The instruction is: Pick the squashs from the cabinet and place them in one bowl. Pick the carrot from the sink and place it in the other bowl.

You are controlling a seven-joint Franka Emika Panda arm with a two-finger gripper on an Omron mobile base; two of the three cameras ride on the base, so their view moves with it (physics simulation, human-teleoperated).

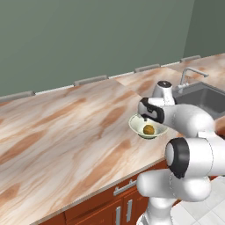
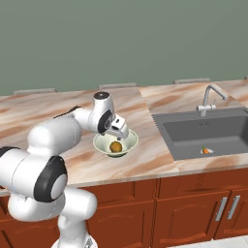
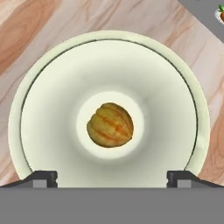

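Observation:
A pale green-cream bowl (image 1: pixel 131 122) (image 2: pixel 132 141) (image 3: pixel 26 87) stands on the marble counter, left of the sink (image 1: pixel 206 99) (image 2: pixel 208 131). A roundish ribbed squash (image 1: pixel 149 129) (image 2: pixel 115 147) (image 3: pixel 110 125), yellow-orange with stripes, lies at the bowl's bottom. My gripper (image 1: pixel 147 119) (image 2: pixel 119 133) (image 3: pixel 111 177) hovers just above the bowl, pointing straight down at the squash. Its jaws stand wide apart with nothing between them. The small orange carrot (image 2: pixel 206 150) (image 3: pixel 221 15) rests on the floor of the dark grey sink.
A slim silver tap (image 1: pixel 189 74) (image 2: pixel 209 97) rises behind the sink. The counter's front edge runs close to the bowl, with red-brown doors and drawers (image 2: pixel 193 203) below it. The marble counter (image 1: pixel 61 132) stretches wide to the left of the bowl.

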